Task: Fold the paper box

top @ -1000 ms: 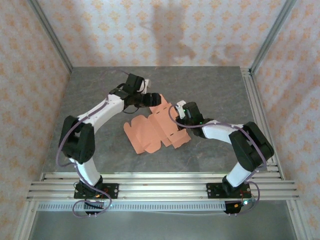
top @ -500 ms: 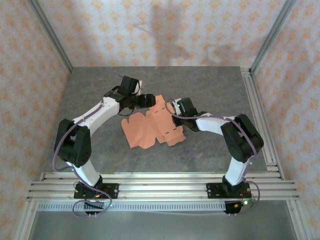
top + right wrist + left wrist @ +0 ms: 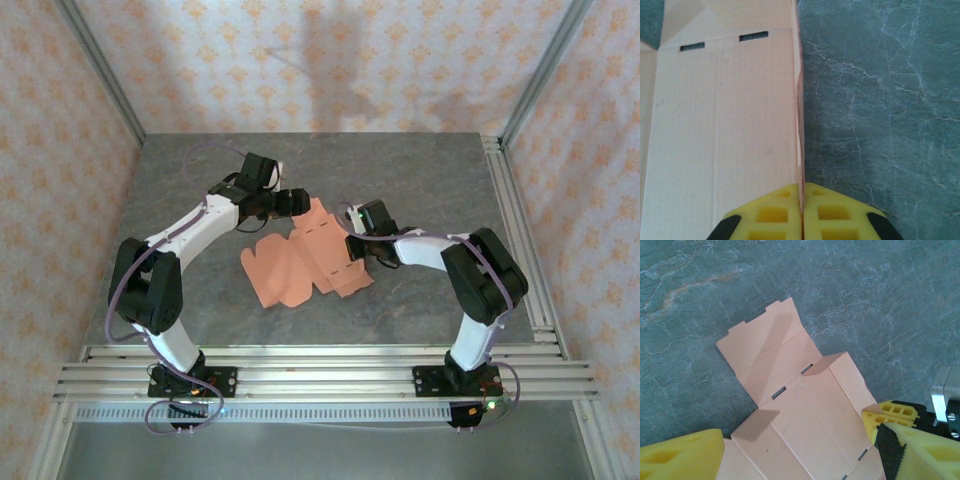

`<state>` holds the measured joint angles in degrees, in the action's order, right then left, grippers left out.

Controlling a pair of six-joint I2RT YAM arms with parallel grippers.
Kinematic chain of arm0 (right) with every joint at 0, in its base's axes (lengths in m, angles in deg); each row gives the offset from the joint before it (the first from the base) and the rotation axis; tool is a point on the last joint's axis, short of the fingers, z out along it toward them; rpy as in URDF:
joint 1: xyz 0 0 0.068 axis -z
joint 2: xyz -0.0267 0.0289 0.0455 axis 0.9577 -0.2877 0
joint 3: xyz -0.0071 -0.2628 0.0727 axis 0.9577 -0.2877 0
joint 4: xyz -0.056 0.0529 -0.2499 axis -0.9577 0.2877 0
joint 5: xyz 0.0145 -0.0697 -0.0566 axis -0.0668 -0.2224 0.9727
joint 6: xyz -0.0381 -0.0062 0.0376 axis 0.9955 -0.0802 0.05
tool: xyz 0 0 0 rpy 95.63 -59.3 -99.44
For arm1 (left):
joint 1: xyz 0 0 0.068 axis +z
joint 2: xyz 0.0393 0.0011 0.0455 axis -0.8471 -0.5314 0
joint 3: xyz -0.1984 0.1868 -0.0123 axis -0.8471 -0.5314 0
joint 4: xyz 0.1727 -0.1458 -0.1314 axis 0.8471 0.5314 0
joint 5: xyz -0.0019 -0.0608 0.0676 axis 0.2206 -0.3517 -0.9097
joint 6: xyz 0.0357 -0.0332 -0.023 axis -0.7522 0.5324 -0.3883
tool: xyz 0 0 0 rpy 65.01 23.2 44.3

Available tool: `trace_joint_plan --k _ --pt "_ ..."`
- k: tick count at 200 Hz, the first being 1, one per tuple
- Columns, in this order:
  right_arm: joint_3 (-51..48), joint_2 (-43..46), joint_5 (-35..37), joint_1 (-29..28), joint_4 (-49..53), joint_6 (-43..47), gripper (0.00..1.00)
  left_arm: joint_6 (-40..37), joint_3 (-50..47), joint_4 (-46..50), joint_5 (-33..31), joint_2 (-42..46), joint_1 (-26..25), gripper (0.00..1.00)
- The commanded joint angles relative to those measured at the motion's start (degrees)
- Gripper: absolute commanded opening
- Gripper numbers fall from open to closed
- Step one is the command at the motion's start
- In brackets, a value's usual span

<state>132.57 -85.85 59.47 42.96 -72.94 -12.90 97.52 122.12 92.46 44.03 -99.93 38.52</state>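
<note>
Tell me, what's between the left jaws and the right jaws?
The far end of the orange paper box lies between them, as the top view shows. The right jaws are shut on its raised edge, and the left jaws stand open above it.

The paper box (image 3: pixel 300 265) is not yet a box. It is a thin, plain salmon-orange die-cut sheet, lying mostly flat about the middle of the table (image 3: pixel 430 180), with its length running from 8 o'clock towards 1 o'clock. Narrow slots sit along its creases. In the left wrist view, the notched end flap (image 3: pixel 762 342) points to 11 o'clock and two small corner flaps are lifted. In the right wrist view, the sheet's 3 o'clock side flap (image 3: pixel 798 100) stands upright on edge.
</note>
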Motion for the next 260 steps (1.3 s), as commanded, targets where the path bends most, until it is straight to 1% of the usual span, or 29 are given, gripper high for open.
trace_joint_plan --k 1,20,43,63,75,115,136,151,158,166,169,178,204,222,239,258,260 --pt "-0.72 1.03 -0.8 0.27 -0.55 1.44 0.07 0.44 -0.19 0.39 -0.76 0.98 0.39 0.81" --pt "-0.98 1.34 -0.77 0.27 -0.63 1.92 0.12 0.37 -0.45 0.35 -0.81 1.0 0.6 0.82" --pt "-1.66 1.91 -1.05 0.27 -0.77 2.32 0.13 0.57 -0.58 0.31 -0.76 0.93 0.9 0.82" --pt "-2.41 2.14 -1.46 0.27 -0.95 2.56 0.06 0.57 -0.67 0.18 -0.63 0.97 1.01 0.82" --pt "-2.48 2.24 -1.42 0.27 -0.86 2.82 0.0 0.64 -0.82 0.05 -0.69 1.02 1.16 0.82" --pt "-2.26 3.73 -0.31 0.27 -0.65 3.5 0.0 1.46 -1.93 -1.2 -0.98 1.96 1.7 0.82" --pt "-1.88 4.95 1.13 -0.01 0.16 4.79 0.0 2.53 -3.31 -2.51 -1.74 3.08 2.61 0.85" --pt "-1.37 5.74 3.41 -0.59 1.43 6.54 0.0 3.32 -4.38 -3.33 -2.44 4.01 3.4 0.89" --pt "-1.04 6.1 4.6 -1.05 2.33 7.78 0.0 3.61 -4.93 -3.58 -2.67 4.38 3.78 0.94" --pt "-0.74 6.2 6.35 -1.53 2.78 8.28 0.0 4.01 -5.32 -3.68 -2.95 4.82 4.19 0.95" --pt "-0.66 6.34 6.54 -1.62 2.85 8.34 0.0 4.14 -5.47 -3.8 -3.05 5.04 4.33 0.98" --pt "-0.55 6.55 6.67 -1.9 2.87 8.79 0.0 4.51 -6.08 -4.19 -3.46 5.51 4.81 1.0" --pt "0.66 6.25 9.13 -3.07 3.95 9.49 0.0 4.94 -7.12 -4.66 -3.84 6.93 5.95 1.0" --pt "1.24 6.29 12.74 -4.68 4.09 10.81 0.0 4.97 -7.48 -4.26 -4.32 7.58 6.54 1.0" --pt "2.27 6.36 17.89 -6.54 5.06 13.66 0.0 5.51 -8.43 -4.81 -4.75 8.42 7.26 1.0" --pt "2.48 6.28 26.37 -8.53 4.1 18.43 0.0 6.67 -10.0 -6.67 -4.9 9.42 8.63 1.0" --pt "2.34 6.3 27.15 -8.7 3.71 18.88 0.0 8.02 -10.2 -6.74 -4.98 9.44 8.78 1.0"
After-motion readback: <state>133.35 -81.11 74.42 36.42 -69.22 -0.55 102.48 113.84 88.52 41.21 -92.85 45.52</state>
